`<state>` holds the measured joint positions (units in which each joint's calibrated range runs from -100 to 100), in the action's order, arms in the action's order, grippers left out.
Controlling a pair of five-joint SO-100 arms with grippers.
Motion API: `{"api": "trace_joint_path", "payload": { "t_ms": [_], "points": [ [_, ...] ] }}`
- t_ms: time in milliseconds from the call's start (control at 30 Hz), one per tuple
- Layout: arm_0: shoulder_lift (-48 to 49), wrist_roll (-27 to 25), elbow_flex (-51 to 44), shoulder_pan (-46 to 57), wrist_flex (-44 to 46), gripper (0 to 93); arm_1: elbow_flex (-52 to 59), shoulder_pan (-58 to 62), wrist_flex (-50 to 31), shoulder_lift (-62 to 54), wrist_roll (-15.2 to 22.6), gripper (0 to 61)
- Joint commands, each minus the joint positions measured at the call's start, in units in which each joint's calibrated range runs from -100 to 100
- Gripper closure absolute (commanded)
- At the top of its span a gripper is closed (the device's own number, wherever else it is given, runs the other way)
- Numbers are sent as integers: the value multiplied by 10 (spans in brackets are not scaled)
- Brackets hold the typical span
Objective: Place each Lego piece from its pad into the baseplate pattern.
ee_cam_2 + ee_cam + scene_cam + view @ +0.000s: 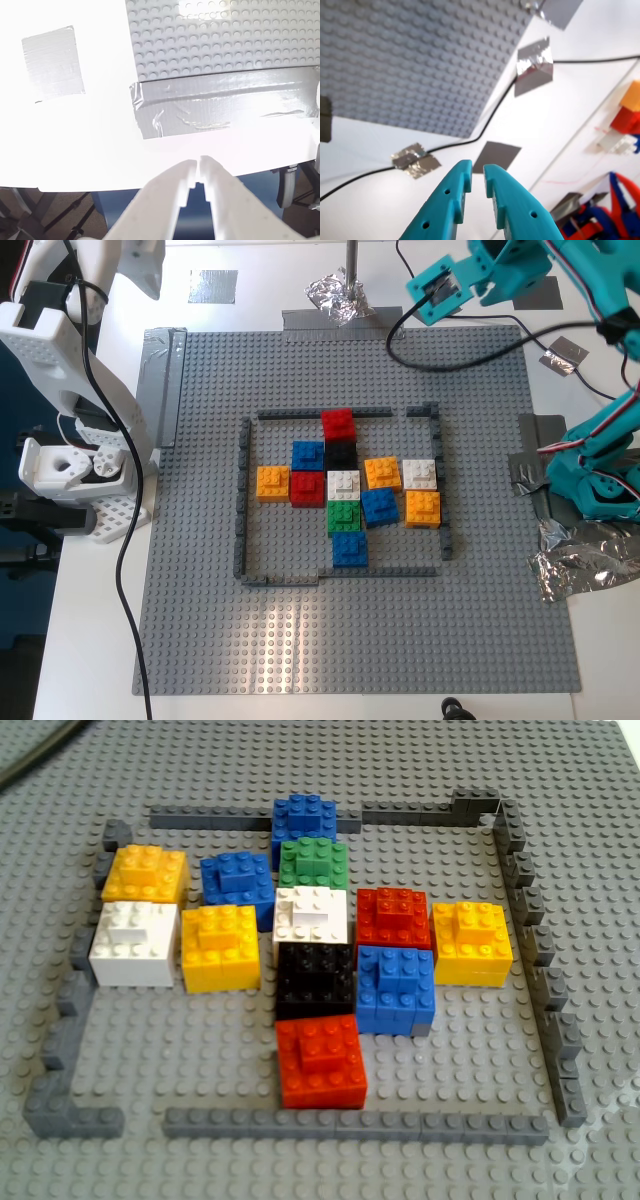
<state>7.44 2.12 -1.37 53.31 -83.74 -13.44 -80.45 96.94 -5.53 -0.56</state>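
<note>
The grey baseplate (200,620) carries a thin dark grey frame (243,490) around a cluster of coloured bricks (315,915). Blue (349,549) and orange (272,482) Lego pieces sit in that cluster. One dark grey pad (213,285) lies bare beyond the plate's far corner at the exterior view's right, also in the second wrist view (52,62). Another bare pad (496,156) lies past my first gripper's tips. My teal first gripper (432,297) hovers shut and empty at the exterior view's top right. My white second gripper (197,167) hangs shut and empty off the table edge.
Crumpled silver foil (338,295) lies by a metal pole behind the plate, more foil (585,560) at the exterior view's right. Grey tape (220,107) holds the plate's edge. Black cables (120,540) cross the exterior view's left and the plate's far right corner (450,365).
</note>
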Motion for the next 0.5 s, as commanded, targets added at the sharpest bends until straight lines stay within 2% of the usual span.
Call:
{"api": "trace_joint_path", "payload": {
  "t_ms": [0,467],
  "points": [
    [-18,-7,-62,53,0,893,-58,-16,4,-12,-9,612],
    [-26,-18,-84,170,3,893,-54,-45,12,-26,-18,612]
  ]
}}
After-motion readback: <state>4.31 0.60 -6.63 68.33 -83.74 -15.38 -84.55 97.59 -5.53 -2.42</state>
